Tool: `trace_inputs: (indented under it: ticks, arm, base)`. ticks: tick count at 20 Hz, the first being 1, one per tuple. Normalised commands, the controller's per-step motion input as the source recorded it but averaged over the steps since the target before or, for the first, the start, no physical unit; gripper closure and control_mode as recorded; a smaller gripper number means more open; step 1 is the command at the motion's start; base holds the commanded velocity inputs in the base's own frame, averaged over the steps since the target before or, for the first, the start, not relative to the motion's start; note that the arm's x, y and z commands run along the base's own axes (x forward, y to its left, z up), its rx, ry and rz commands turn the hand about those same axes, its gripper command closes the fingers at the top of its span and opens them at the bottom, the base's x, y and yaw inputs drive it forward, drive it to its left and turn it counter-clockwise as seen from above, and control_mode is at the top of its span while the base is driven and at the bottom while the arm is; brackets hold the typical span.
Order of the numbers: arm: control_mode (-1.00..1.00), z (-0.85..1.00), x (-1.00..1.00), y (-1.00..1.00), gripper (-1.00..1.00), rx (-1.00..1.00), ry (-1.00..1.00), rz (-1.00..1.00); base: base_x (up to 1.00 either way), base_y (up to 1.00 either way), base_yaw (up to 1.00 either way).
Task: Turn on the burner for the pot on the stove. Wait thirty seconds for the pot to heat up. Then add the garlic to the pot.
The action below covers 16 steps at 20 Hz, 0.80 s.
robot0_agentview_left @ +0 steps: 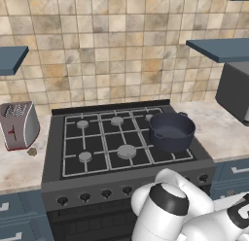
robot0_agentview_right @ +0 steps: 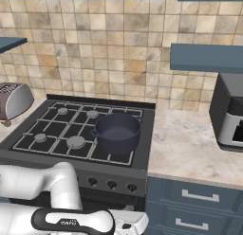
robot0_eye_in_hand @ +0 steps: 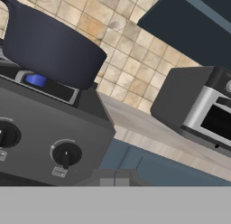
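The pot (robot0_agentview_left: 171,132) sits on the front right burner of the stove (robot0_agentview_left: 97,174), its dark navy body upright and its inside bare. In the hand view, seen from low beside the range front, a blue flame (robot0_eye_in_hand: 36,80) glows under the pot's base, between the grate and the burner. Below it two dark front knobs (robot0_eye_in_hand: 66,154) show on the grey panel, the nearer one with its white mark pointing down. The garlic (robot0_agentview_left: 32,151), a small tan lump, lies on the pale counter (robot0_agentview_left: 19,169) to the left of the stove, just in front of the silver toaster (robot0_agentview_left: 18,124) and well apart from the pot. The gripper is clenched shut with nothing between its fingers. A microwave (robot0_agentview_right: 230,116) stands on the counter to the right.
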Motion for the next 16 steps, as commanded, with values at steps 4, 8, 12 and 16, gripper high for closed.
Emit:
trace_inputs:
  ticks: [4, 8, 12, 16]
  arm:
    - [-1.0, 0.0, 0.0, 0.0, 1.0, 0.0, 0.0, 0.0]
    - [-1.0, 0.0, 0.0, 0.0, 1.0, 0.0, 0.0, 0.0]
    - [-1.0, 0.0, 0.0, 0.0, 1.0, 0.0, 0.0, 0.0]
    - [-1.0, 0.0, 0.0, 0.0, 1.0, 0.0, 0.0, 0.0]
  base:
    - [0.0, 0.0, 0.0]
    - [0.0, 0.0, 0.0]
    - [0.0, 0.0, 0.0]
    - [0.0, 0.0, 0.0]
